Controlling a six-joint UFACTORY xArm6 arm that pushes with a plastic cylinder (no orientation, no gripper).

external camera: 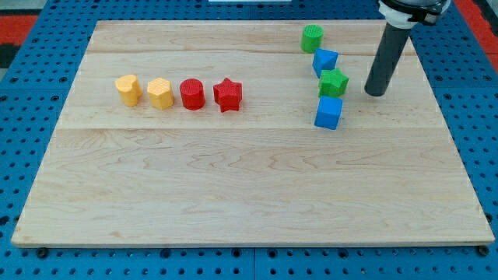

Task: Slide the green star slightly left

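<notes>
A wooden surface (pixel 249 187) lies on a blue pegboard, with eight small blocks in two groups. In the upper right of the frame the green star (pixel 333 82) sits in a short, slightly crooked column: a green cylinder (pixel 312 37) at the top, a blue block (pixel 325 61) just below it, the star next, and a blue cube (pixel 328 113) at the bottom. The star appears to touch or nearly touch the blue block above it and the blue cube below it; which, cannot be told. Its points are too small to make out clearly, so no facing direction can be given, and its outline looks about as wide as it is tall, with no evident long axis.

My tip (pixel 376 93) rests on the surface just to the right of the green star, at about the star's height in the frame, with a narrow strip of bare wood between them. The dark rod rises from there toward the top right corner, leaning slightly right. The arm carries no pincer, so nothing is gripped.

In the upper left of the frame, well apart from the column, four blocks stand in a level row: a yellow block (pixel 128 89), a second yellow block (pixel 159 92), a red cylinder (pixel 192 93) and a red star (pixel 227 94).
</notes>
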